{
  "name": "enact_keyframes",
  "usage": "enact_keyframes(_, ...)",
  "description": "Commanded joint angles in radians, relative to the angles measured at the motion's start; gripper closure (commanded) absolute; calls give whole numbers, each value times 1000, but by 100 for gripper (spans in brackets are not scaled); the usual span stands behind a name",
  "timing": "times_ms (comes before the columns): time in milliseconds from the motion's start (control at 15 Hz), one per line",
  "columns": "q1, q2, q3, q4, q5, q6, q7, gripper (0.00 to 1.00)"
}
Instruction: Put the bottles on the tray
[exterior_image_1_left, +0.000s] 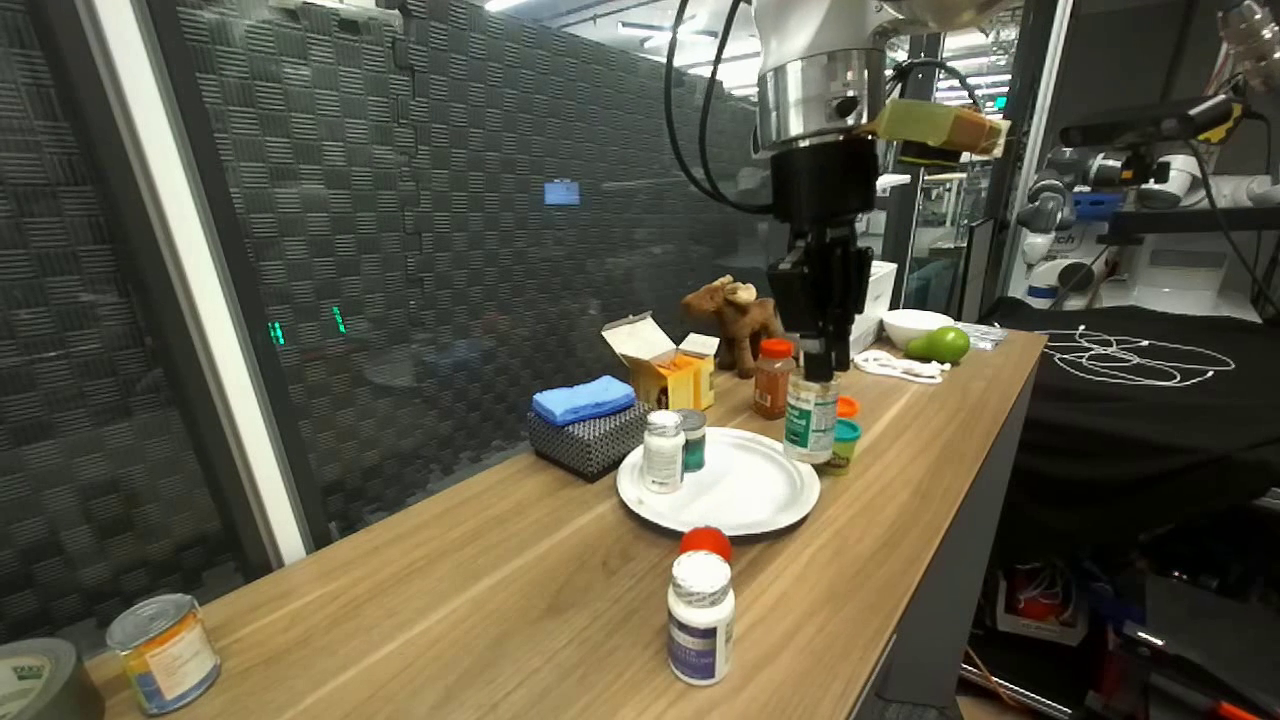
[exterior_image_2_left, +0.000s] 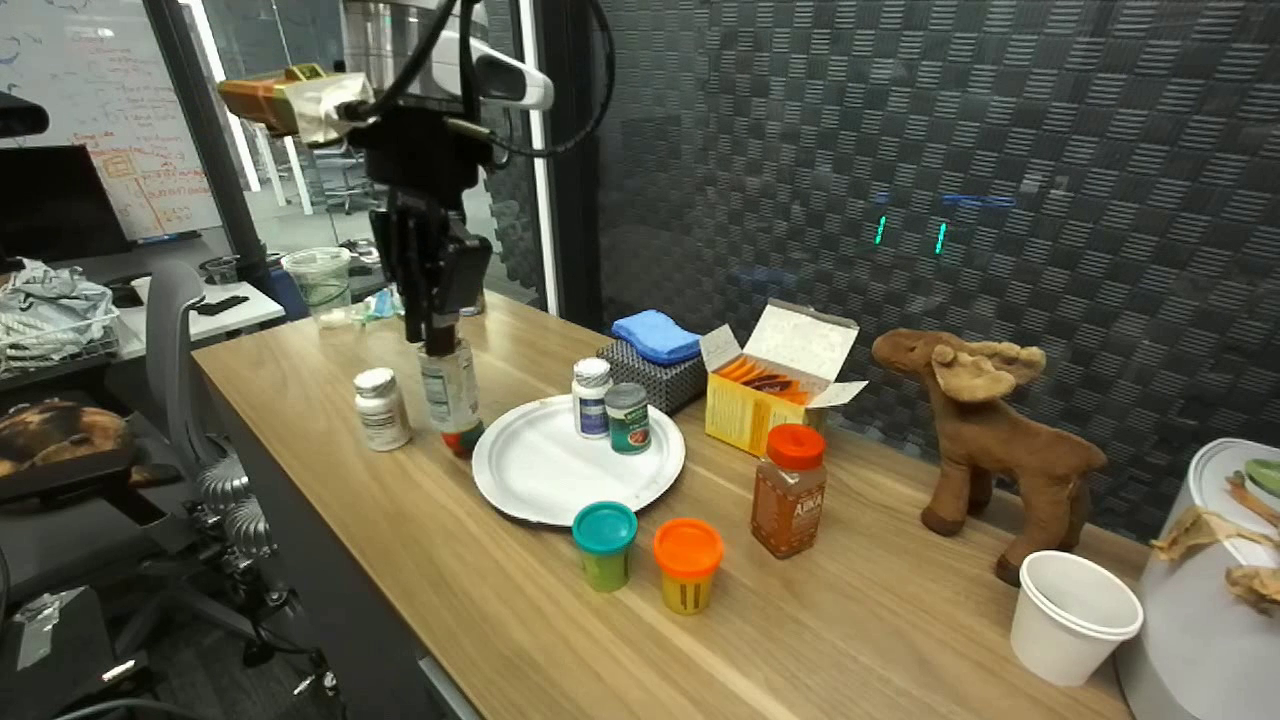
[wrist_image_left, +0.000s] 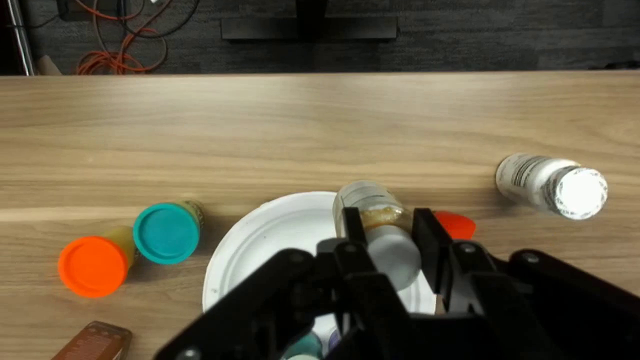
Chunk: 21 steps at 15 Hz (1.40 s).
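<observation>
My gripper (wrist_image_left: 387, 215) is shut on a clear bottle (wrist_image_left: 370, 197) with a white cap and green label, gripped near its top and held above table height by the tray's edge; it shows in both exterior views (exterior_image_1_left: 810, 425) (exterior_image_2_left: 450, 390). The round white tray (exterior_image_2_left: 540, 485) carries a white bottle (exterior_image_1_left: 663, 455) and a dark green jar (exterior_image_2_left: 628, 425) side by side. A white bottle with a purple label (exterior_image_1_left: 700, 630) stands on the table apart from the tray. A red-capped brown jar (exterior_image_2_left: 790, 500) stands on the table beyond the tray.
A red-topped thing (exterior_image_1_left: 706, 543) sits beside the tray, partly hidden. Teal-lidded (exterior_image_2_left: 605, 545) and orange-lidded (exterior_image_2_left: 688, 565) tubs stand near the tray. A dark box with a blue cloth (exterior_image_1_left: 585, 400), an open yellow box (exterior_image_2_left: 755, 410) and a plush moose (exterior_image_2_left: 990, 430) stand along the wall.
</observation>
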<state>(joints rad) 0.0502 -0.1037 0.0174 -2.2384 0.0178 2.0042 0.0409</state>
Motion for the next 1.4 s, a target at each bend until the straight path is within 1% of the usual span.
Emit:
enact_keyframes(0,-22,91,-10,108,12,44,-10,84)
enact_keyframes(333,-36,224,-16,201,-14,107,12,84)
enact_keyframes(733,-29,360,-23,292,-64,91,28,84)
enact_keyframes(1067,-21,416,-37,346,-126,99,80,84)
enact_keyframes(1333,-29,439,-42,373,-125,102,93,84)
